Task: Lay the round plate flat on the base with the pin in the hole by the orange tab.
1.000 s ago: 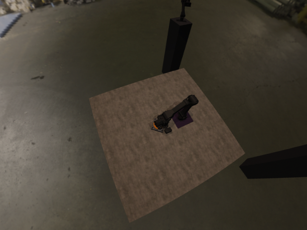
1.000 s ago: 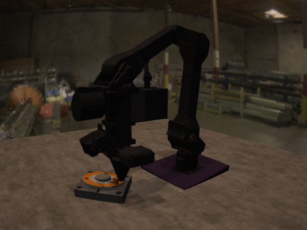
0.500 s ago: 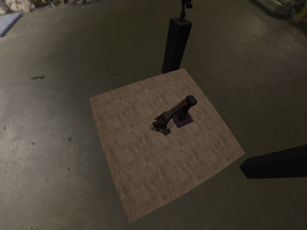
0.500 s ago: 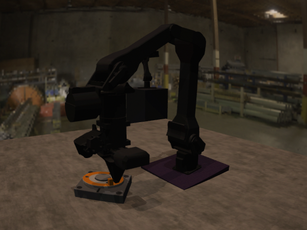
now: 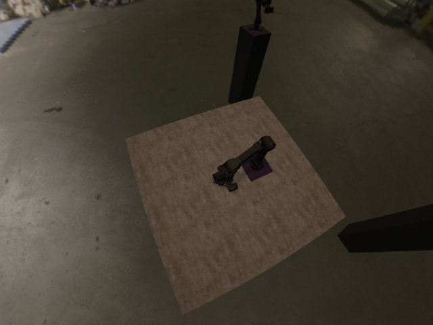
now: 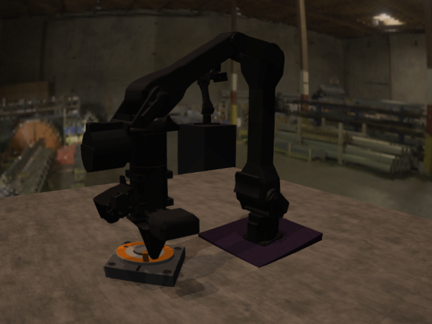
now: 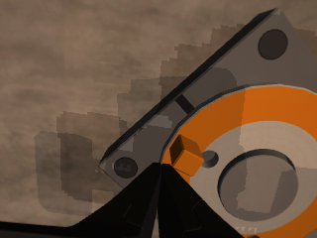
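Observation:
The round plate has an orange outer ring and sits around the grey post on the grey square base. Its orange tab stands up near the rim, with the small hole just inward of it. No pin shows in that hole; the pin cannot be made out. I cannot tell whether the plate lies fully flat. My gripper is shut and empty, its tips close beside the tab; whether they touch is unclear. The arm hides the plate in the top view.
The base has a short dark slot near one edge and round dark corner holes. My arm stands on a purple board on the brown table. Black pillars stand beyond the table edges.

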You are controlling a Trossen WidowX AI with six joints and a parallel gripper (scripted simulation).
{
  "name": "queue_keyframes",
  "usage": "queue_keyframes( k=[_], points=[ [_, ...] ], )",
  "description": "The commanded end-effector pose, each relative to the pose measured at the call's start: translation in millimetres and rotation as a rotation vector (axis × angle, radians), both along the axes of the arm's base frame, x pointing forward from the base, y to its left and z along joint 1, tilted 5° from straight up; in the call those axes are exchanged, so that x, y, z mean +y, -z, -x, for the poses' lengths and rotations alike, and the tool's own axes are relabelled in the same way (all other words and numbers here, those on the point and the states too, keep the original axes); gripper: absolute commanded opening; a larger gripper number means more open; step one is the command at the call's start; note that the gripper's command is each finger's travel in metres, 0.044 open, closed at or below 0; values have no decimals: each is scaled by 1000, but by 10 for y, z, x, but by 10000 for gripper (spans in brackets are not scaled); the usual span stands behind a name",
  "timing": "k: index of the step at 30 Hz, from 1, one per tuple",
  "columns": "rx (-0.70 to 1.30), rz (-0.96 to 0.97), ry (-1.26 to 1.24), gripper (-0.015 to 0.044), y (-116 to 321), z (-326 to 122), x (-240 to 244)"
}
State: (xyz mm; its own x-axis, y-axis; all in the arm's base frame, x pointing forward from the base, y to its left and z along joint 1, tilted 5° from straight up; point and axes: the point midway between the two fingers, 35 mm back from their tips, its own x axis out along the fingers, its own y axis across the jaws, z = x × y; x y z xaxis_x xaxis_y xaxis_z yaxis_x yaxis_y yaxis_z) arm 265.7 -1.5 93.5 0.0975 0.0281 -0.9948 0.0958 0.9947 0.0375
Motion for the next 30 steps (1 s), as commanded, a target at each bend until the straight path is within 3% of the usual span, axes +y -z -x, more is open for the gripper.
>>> queue_keyframes(
  k=[1, 18, 27, 30],
  points=[
    [-5, 4, -2, 0, -17, -57, -19],
    [-6, 5, -2, 0, -25, -149, -65],
    [-5, 5, -2, 0, -413, -78, -65],
    [-5, 2, 1, 0, -350, -85, -60]
  ],
)
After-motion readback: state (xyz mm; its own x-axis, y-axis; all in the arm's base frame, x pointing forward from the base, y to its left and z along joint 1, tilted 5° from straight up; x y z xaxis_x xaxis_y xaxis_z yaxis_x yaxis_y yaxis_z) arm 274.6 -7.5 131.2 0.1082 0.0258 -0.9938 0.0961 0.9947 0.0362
